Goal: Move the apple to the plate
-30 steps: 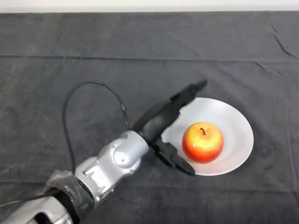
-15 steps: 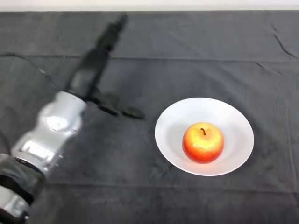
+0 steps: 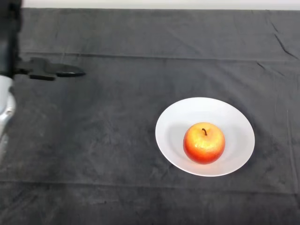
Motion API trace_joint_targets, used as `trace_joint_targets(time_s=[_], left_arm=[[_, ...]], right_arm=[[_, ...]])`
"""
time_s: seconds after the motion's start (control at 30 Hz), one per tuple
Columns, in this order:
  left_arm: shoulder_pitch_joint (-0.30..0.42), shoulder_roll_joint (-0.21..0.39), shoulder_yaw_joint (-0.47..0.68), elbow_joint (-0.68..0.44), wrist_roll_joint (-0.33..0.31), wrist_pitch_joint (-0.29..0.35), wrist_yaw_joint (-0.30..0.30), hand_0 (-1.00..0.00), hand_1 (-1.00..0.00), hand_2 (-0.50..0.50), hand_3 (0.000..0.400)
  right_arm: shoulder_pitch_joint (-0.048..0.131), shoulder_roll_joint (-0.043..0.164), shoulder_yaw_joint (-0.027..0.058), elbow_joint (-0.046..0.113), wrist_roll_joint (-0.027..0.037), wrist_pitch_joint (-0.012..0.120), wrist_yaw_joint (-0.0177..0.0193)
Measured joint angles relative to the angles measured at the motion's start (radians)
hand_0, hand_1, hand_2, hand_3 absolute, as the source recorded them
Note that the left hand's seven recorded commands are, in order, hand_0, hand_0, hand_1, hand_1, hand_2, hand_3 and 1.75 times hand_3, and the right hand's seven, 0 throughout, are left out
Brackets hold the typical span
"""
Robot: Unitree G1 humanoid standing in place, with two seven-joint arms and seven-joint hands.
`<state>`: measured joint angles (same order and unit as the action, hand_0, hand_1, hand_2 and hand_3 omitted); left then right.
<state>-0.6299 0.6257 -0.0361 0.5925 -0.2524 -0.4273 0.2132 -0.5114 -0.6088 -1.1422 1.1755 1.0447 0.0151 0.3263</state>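
Apple (image 3: 204,143): red and yellow with a dark stem pointing up; sitting upright inside the plate, slightly toward the plate's near side; nothing is touching it but the plate.
Plate (image 3: 180,117): white, round and shallow; lying flat on the dark cloth, in the right half of the surface, nearer the near edge than the far one.
Hand (image 3: 49,71): black; showing at the left edge of the surface, toward the far left corner; one straight part is reaching rightward over the cloth, another is rising along the left edge; fingers are lying apart and straight, clasping nothing; well apart from plate and apple.
Arm (image 3: 4,101): silver-grey; only a sliver is showing at the left edge, below the hand.
Surface (image 3: 117,154): draped in dark grey cloth, lightly creased; carrying the plate.
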Motion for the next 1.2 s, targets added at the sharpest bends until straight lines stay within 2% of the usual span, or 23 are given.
trace_joint_targets(time_s=[0.37,0.6,0.8,0.9,1.2], left_arm=[[0.033,0.034,0.123,0.001,-0.001,-0.01,0.011,0.0,0.0,0.0,0.0],[0.066,0.123,0.222,0.018,-0.005,-0.03,-0.001,0.0,0.0,0.0,0.0],[0.075,0.139,0.298,0.044,-0.021,-0.04,-0.003,0.0,0.0,0.0,0.0],[0.11,0.149,0.337,0.048,-0.026,-0.043,-0.004,0.0,0.0,0.0,0.0],[0.147,0.183,0.426,0.096,-0.039,-0.06,-0.003,0.0,0.0,0.0,0.0]], right_arm=[[0.0,0.0,0.0003,0.0,0.0,0.0,0.0],[0.0,0.0,-0.001,0.0,0.0001,0.0,0.0],[0.0,0.0,0.0002,0.0,0.0001,0.0,0.0],[0.0,0.0,0.0001,0.0,0.0002,0.0,0.0],[0.0,0.0,-0.0005,0.0,0.0002,0.0,0.0]])
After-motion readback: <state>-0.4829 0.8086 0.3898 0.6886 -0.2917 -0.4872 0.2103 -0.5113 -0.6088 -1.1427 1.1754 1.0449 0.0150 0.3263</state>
